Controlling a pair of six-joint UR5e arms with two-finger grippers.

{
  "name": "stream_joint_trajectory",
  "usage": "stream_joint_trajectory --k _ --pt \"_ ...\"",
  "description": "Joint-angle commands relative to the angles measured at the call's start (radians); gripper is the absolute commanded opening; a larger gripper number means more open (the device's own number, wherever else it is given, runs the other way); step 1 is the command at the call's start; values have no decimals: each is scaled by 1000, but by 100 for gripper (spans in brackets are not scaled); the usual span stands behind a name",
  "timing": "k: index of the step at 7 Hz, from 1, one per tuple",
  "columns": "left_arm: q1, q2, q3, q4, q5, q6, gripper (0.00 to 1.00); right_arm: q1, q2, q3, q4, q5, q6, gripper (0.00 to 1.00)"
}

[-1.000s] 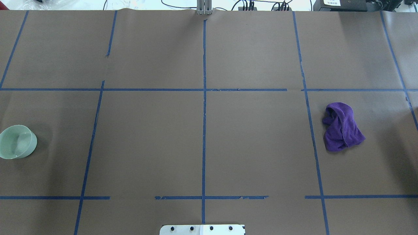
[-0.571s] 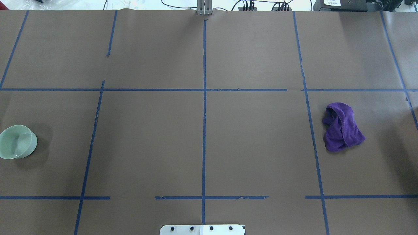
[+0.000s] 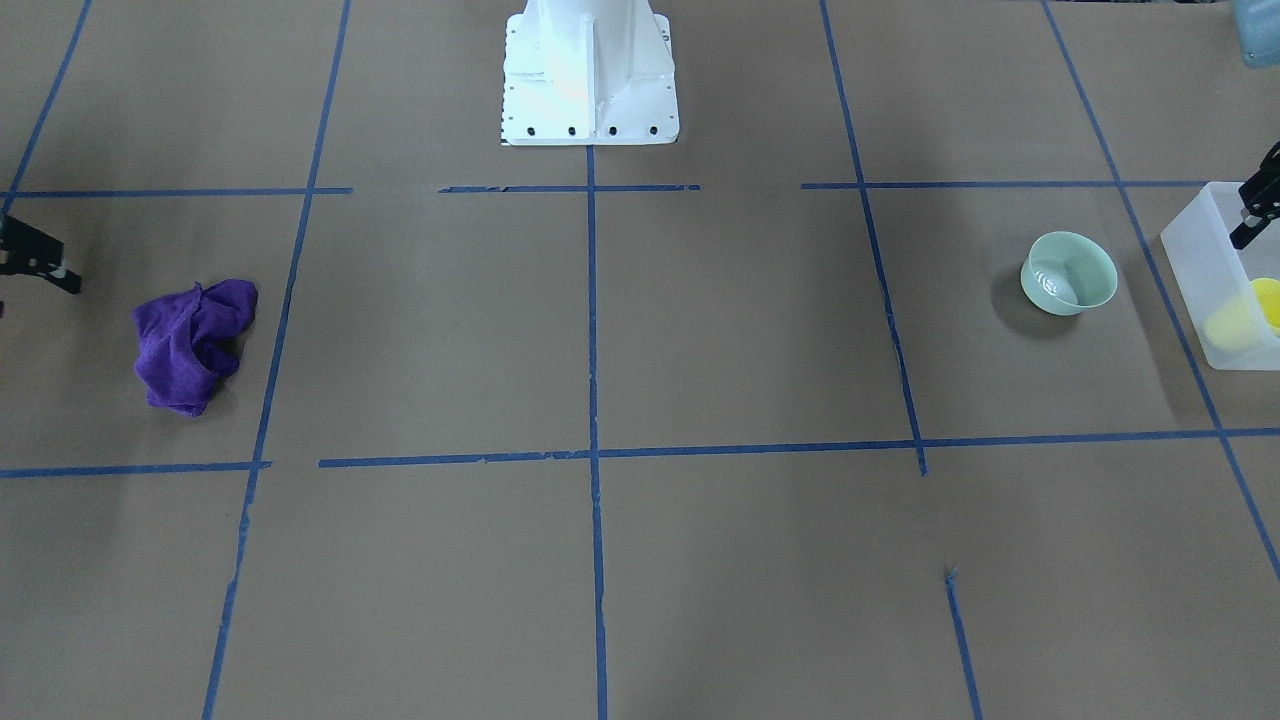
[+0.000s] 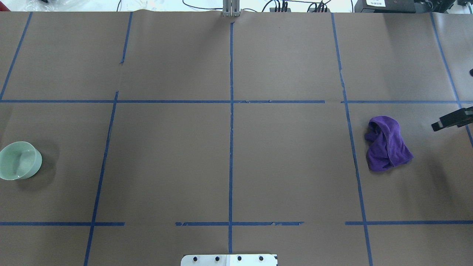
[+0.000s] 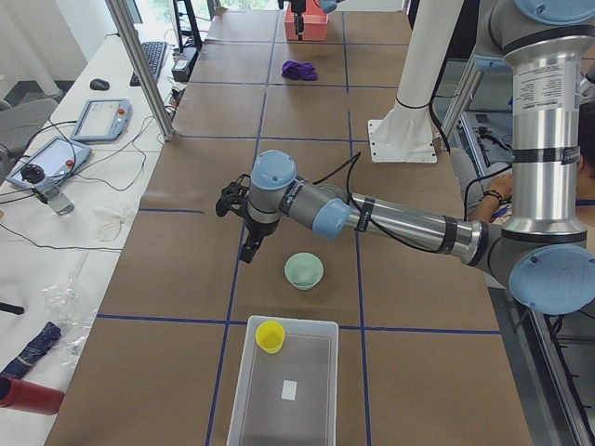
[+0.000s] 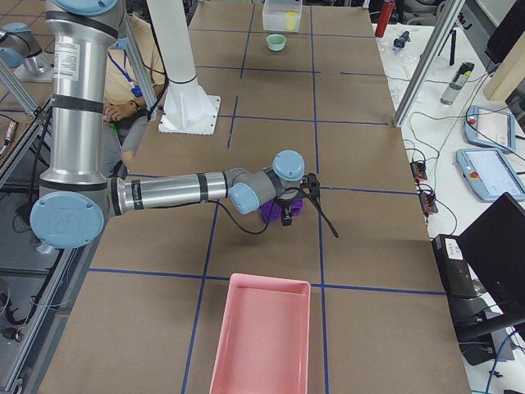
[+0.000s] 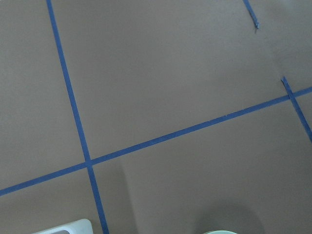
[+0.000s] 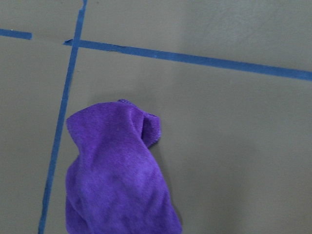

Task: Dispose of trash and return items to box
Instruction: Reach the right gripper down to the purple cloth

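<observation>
The mint-green bowl (image 3: 1068, 273) stands upright on the brown table at my left side; it also shows in the overhead view (image 4: 18, 160). The yellow cup (image 5: 270, 335) lies inside the frosted-white box (image 5: 316, 327), at the end nearest the bowl. My left gripper (image 5: 234, 232) hovers open and empty beyond the bowl; one of its fingers (image 3: 1255, 210) shows over the box's edge. My right gripper (image 6: 312, 224) is open and empty beside the purple cloth (image 4: 388, 144); one finger (image 4: 452, 120) reaches in from the right edge.
A pink tray (image 6: 262, 336) sits at the table's right end, past the cloth. The white robot base (image 3: 588, 75) stands at the middle of the near edge. Blue tape lines cross the table.
A finger of the right gripper has come into the overhead view from the right edge, near the purple cloth. The bowl and the cloth have not moved.
</observation>
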Motion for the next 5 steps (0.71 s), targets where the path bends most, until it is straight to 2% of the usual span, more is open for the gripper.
stream_joint_trajectory --k 1,2,3,4,5 --pt "19 1 4 -8 6 -16 100 -237 36 -21 201 -243 389 100" --pt "21 1 7 -8 6 -15 100 -244 63 -62 203 -287 390 98" --pt "24 5 5 -8 6 -16 100 -244 102 -111 203 -315 391 82" --pt "27 8 5 -8 6 -16 100 -242 116 -139 204 -321 390 12" --pt "29 11 5 -10 4 -16 100 -233 92 -114 239 -324 391 0"
